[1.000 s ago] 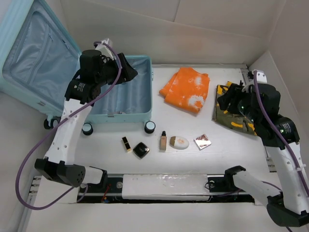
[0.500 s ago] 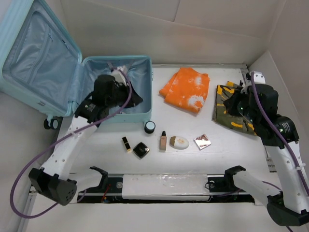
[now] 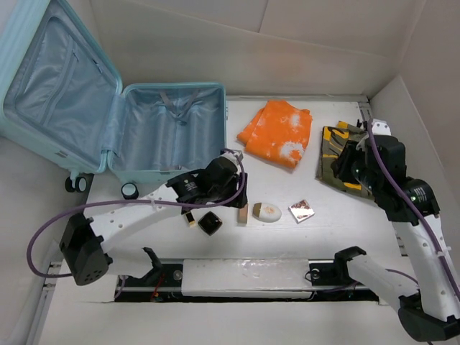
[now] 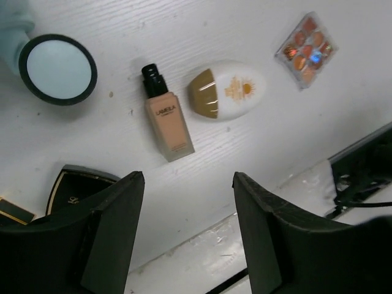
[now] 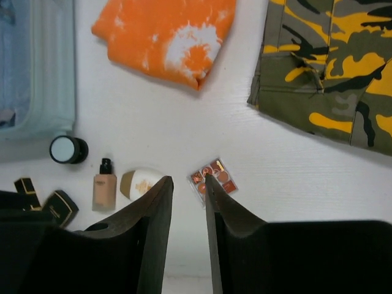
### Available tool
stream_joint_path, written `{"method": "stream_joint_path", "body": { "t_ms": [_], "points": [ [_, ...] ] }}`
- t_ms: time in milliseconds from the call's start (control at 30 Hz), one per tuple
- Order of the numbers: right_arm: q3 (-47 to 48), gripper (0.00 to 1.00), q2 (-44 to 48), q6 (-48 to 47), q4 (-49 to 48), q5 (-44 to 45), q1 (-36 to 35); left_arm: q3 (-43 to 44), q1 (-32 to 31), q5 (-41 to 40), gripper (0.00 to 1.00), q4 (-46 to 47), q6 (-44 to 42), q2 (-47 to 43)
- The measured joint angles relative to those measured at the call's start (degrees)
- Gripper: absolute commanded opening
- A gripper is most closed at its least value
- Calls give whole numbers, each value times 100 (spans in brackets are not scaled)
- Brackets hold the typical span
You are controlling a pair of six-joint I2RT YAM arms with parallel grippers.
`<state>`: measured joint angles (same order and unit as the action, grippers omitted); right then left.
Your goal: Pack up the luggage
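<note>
The pale aqua luggage [image 3: 215, 129] lies open at the back left, its lid [image 3: 57, 79] leaning outward; nothing lies in its grey-blue lining. My left gripper [image 3: 233, 195] is open and empty, low over the row of cosmetics in front of the luggage. In the left wrist view its gripper [image 4: 187, 177] stands just before a foundation bottle [image 4: 165, 119] and a white oval bottle [image 4: 226, 92]. My right gripper [image 3: 343, 167] hovers over the camouflage shorts [image 3: 330, 174]. In the right wrist view it [image 5: 188, 179] is narrowly open and empty.
An orange tie-dye cloth [image 3: 279, 133] lies mid-table. In the front row are a lipstick [image 3: 189, 218], a black compact [image 3: 210, 223], the foundation [image 3: 244, 212], the oval bottle [image 3: 268, 211] and an eyeshadow palette [image 3: 302, 210]. A luggage wheel [image 4: 57, 68] sits near the foundation. Walls close in right and back.
My left arm swung out from over the luggage and down to the cosmetics row at the front. My right gripper shifted slightly nearer over the camouflage shorts.
</note>
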<state>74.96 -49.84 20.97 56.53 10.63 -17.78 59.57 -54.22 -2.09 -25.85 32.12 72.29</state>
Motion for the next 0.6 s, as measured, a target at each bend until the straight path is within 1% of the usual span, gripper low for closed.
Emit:
{"method": "stream_joint_path", "body": {
  "t_ms": [33, 100, 300, 400, 467, 600],
  "points": [
    [-101, 42, 31, 28, 15, -15, 0, -122, 13, -33, 58, 52, 46, 76],
    [-339, 43, 92, 70, 35, -92, 0, -273, 17, -70, 58, 114, 81, 247],
    [-811, 43, 229, 240, 68, -363, 0, -361, 20, -282, 58, 442, 98, 1226],
    [-942, 43, 278, 315, 44, -492, 0, -299, 22, -319, 56, 599, 44, 1716],
    [-1029, 43, 306, 350, 44, -557, 0, -238, 22, -319, 56, 664, 2, 1982],
    [-1102, 43, 308, 415, 46, -645, 0, -116, 15, -245, 55, 925, -57, 2243]
  ]
}}
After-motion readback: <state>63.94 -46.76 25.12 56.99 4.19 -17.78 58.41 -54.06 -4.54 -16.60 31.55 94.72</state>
